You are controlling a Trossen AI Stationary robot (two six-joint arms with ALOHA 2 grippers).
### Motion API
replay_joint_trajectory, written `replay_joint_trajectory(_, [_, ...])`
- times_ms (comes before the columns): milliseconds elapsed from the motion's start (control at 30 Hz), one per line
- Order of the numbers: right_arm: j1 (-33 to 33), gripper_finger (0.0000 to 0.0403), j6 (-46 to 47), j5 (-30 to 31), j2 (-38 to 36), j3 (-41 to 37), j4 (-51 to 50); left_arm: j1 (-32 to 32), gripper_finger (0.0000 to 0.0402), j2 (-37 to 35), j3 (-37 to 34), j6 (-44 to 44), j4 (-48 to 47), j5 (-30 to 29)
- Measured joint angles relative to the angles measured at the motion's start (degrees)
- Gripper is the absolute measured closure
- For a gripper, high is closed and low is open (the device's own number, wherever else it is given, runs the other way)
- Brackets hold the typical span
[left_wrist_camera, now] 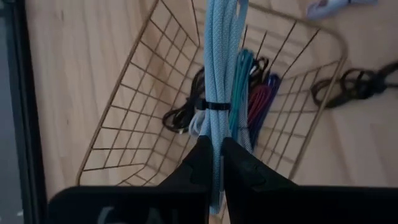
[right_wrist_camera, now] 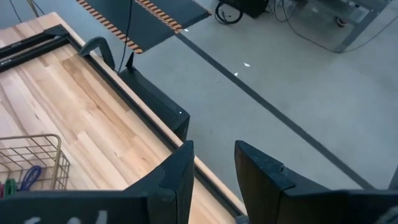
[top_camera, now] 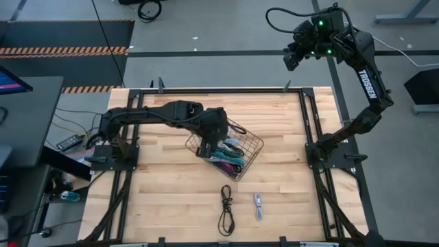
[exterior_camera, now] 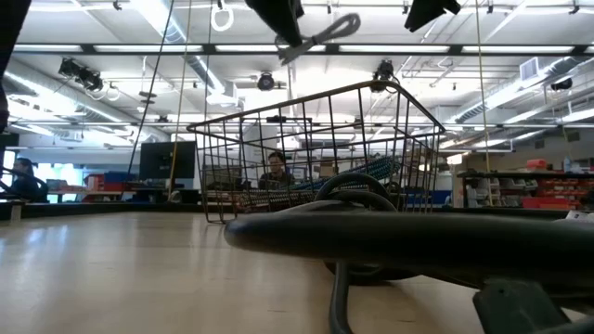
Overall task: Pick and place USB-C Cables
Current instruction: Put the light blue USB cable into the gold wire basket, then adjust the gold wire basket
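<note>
My left gripper [left_wrist_camera: 216, 146] is shut on a pale blue USB-C cable bundle [left_wrist_camera: 221, 62], tied with a black band, above the wire-mesh basket [top_camera: 254, 145] at mid-table. Inside the basket lie black [left_wrist_camera: 183, 115], teal [left_wrist_camera: 244, 71], magenta [left_wrist_camera: 258, 102] and purple [left_wrist_camera: 272, 87] cable bundles. A black cable [top_camera: 226, 209] and a pale blue-grey one [top_camera: 258, 206] rest flat on the table near its front edge. My right gripper [right_wrist_camera: 214, 168] hangs open and holds nothing, high beyond the table's far right corner. My left gripper pinches the pale blue bundle between its two fingers, near one end, just behind the black band [left_wrist_camera: 216, 127]. The fingers slant down from the table's left and lie along the bundle. The bundle juts out past the fingertips, lifted clear above the basket [exterior_camera: 320, 35].
The table's black frame rails [top_camera: 309, 123] run along its sides. In the low view the black cable [exterior_camera: 399, 237] fills the foreground in front of the basket [exterior_camera: 316, 148]. People sit in the room behind the table.
</note>
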Motion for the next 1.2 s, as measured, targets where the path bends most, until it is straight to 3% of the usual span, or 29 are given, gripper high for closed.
replay_joint_trajectory(433, [0.02,0.028,4.6,-0.02,0.0,0.0,-0.14,1.16,0.0382,8.24,0.0,11.89,-3.25,2.47])
replay_joint_trajectory(833, [0.02,0.028,4.53,0.0,0.02,-3.99,0.01,1.16,0.0381,13.87,-0.02,15.09,-2.83,2.49])
replay_joint_trajectory(1200, [0.02,0.028,1.74,0.0,0.02,-8.07,2.58,1.62,0.0294,13.98,-0.02,8.51,-0.08,2.41])
